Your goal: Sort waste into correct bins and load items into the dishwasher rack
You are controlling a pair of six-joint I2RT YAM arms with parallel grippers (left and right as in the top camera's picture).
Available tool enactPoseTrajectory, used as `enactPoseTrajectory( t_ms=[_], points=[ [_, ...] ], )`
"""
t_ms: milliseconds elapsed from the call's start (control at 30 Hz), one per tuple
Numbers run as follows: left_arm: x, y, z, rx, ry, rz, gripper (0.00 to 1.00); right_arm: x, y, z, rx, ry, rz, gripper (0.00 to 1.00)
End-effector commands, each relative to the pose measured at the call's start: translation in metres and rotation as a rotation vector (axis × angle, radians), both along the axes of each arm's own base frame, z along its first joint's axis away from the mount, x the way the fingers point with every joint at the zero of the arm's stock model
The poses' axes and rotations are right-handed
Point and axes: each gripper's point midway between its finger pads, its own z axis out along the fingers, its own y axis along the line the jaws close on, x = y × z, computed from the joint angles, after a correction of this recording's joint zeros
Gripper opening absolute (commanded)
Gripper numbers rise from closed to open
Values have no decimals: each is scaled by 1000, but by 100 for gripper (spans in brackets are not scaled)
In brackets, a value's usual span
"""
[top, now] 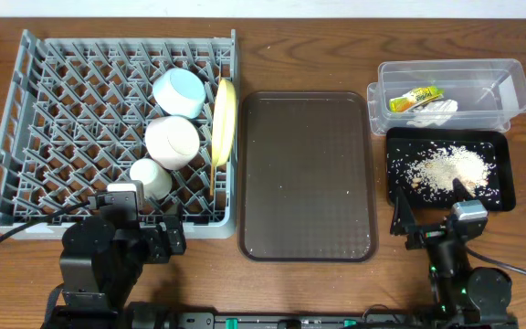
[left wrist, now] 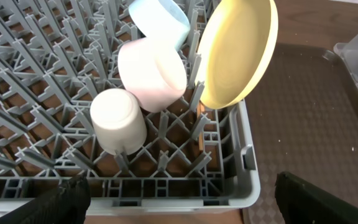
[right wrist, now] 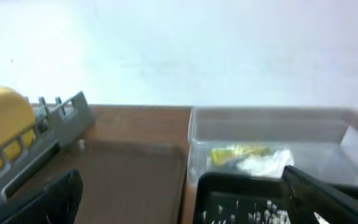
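At the rack's [top: 7,119] right side, the plate [top: 225,121] stood on edge, long axis front-to-back. Blue bowl [top: 179,91], pink bowl [top: 173,141] & cup [top: 151,177] sat in a front-to-back row just left of it. Chopsticks [left wrist: 199,134] lay low in the lattice under the plate, pointing front-to-back. Wrapper [top: 415,98] lay lengthwise left-right in the tub [top: 510,78], touching the white piece [top: 435,111]. Rice [top: 446,169] sat in the black tray [top: 500,187], just in front of the tub. Left hand [left wrist: 185,202] was spread wide, empty, at the rack's front rim. Right hand [right wrist: 185,199] was likewise spread, empty, by the black tray's front.
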Motion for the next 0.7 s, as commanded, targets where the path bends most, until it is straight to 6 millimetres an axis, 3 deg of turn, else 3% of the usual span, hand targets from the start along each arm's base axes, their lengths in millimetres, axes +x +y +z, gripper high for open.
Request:
enactPoseTrajectory(
  t_ms=[0, 133, 267, 667],
  points=[
    [0, -2, 0, -8, -3, -6, 96, 5, 2, -11, -69, -30, 6, 99],
    [0, -2, 0, -8, -3, -6, 96, 9, 0, -29, -93, -19, -8, 99],
    [0, -2, 0, -8, -3, -6, 96, 11, 1, -59, -101, 67, -11, 99],
    [0, -2, 0, -8, -3, -6, 96, 11, 1, -60, -103, 75, -16, 99]
  ],
)
